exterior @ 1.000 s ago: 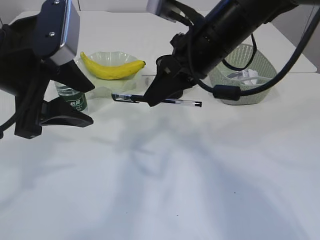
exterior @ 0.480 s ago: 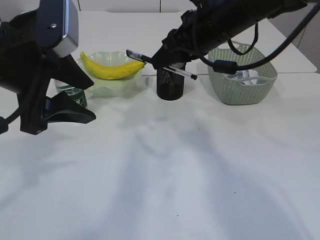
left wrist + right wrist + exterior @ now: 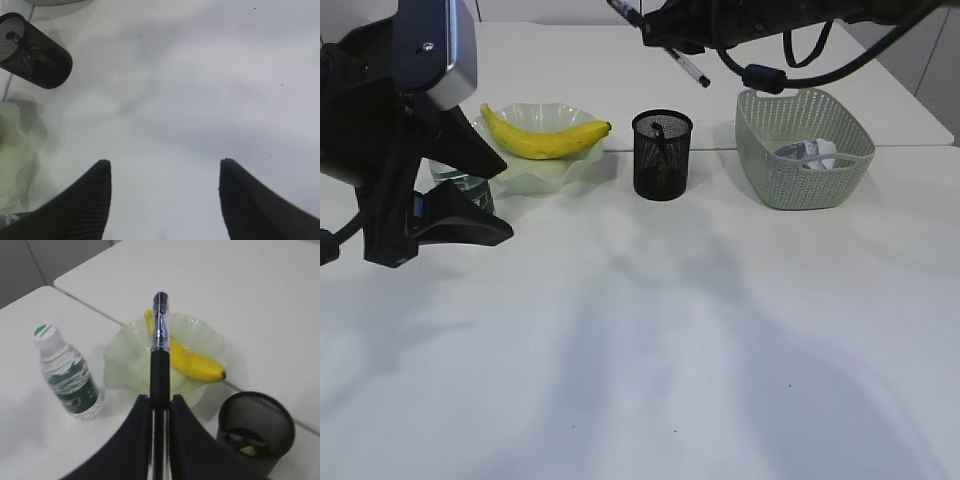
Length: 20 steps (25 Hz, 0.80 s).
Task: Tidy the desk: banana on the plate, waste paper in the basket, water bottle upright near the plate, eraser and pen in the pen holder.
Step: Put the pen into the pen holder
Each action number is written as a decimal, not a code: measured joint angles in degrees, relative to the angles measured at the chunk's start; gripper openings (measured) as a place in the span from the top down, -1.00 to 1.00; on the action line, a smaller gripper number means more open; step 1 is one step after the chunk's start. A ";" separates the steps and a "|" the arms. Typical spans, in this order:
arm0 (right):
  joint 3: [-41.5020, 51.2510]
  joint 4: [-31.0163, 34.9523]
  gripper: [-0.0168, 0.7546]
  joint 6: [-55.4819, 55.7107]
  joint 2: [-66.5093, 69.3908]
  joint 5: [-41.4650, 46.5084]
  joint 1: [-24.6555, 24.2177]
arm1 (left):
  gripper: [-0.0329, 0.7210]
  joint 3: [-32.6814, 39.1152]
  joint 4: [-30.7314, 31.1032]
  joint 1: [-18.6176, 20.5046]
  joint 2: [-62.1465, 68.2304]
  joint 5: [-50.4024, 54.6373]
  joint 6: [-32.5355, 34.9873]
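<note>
My right gripper [image 3: 160, 401] is shut on the black and clear pen [image 3: 160, 347] and holds it tilted, high above the back of the table [image 3: 670, 45]. The black mesh pen holder [image 3: 662, 155] stands below it, with something small inside [image 3: 245, 442]. The banana [image 3: 545, 138] lies on the pale green plate [image 3: 545, 172]. The water bottle [image 3: 67, 375] stands upright to the left of the plate. Crumpled paper [image 3: 810, 152] lies in the green basket [image 3: 805, 150]. My left gripper [image 3: 162, 172] is open and empty over bare table, in front of the bottle.
The white table [image 3: 670, 350] stretches wide toward the front. A seam between two tabletops runs behind the pen holder. The left arm's dark body [image 3: 390, 130] partly hides the bottle in the exterior view.
My right gripper has lifted the pen further up and to the back, and it now hangs tilted above the pen holder. The left arm has barely moved.
</note>
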 joint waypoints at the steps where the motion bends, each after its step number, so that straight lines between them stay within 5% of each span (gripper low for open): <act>1: 0.00 1.13 0.83 -1.38 0.00 -1.52 -0.62 | -0.37 0.00 0.00 0.00 0.00 0.00 -0.08; 7: 0.00 14.56 0.83 -14.95 2.17 -11.04 -3.56 | -0.37 0.00 -0.10 0.00 0.00 -0.08 -0.13; 13: 0.00 41.81 0.83 -40.98 6.84 -12.03 -3.56 | -0.37 0.00 -0.23 0.00 0.00 -0.08 -0.22; 20: 0.00 47.69 0.83 -52.47 9.34 -8.90 -3.56 | -0.37 0.00 -0.23 0.00 0.00 -0.13 -0.41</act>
